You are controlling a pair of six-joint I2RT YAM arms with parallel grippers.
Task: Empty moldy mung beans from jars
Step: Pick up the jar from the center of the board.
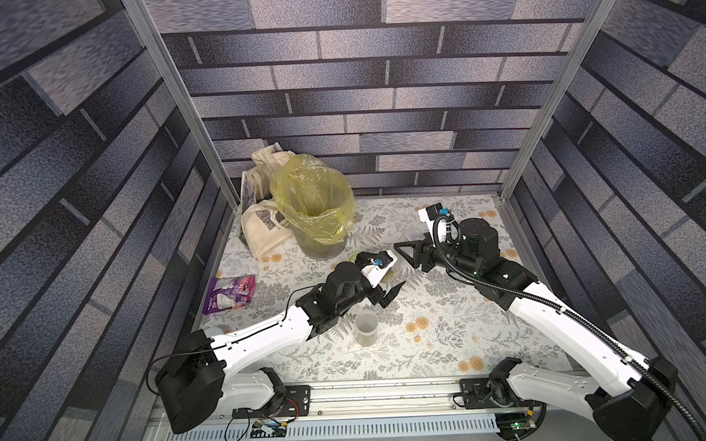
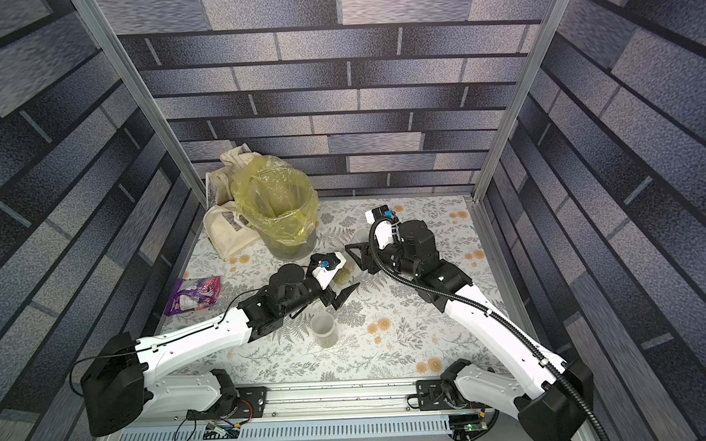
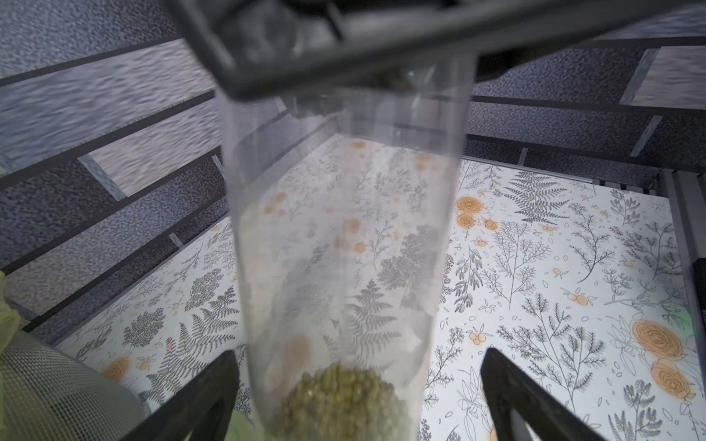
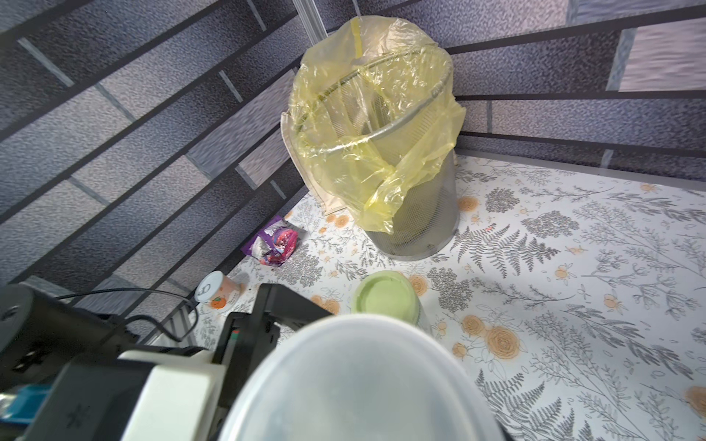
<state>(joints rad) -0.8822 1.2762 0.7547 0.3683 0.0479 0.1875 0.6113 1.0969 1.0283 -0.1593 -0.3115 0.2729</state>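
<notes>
Left wrist shows left gripper (image 3: pixel 361 353) splayed around the tall slim jar (image 3: pixel 344 229) of mung beans (image 3: pixel 340 397) — right gripper (image 1: pixel 413 243) clamps it.

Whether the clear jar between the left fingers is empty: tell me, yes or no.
No: mung beans fill the end of the jar nearest the left fingers.
</notes>
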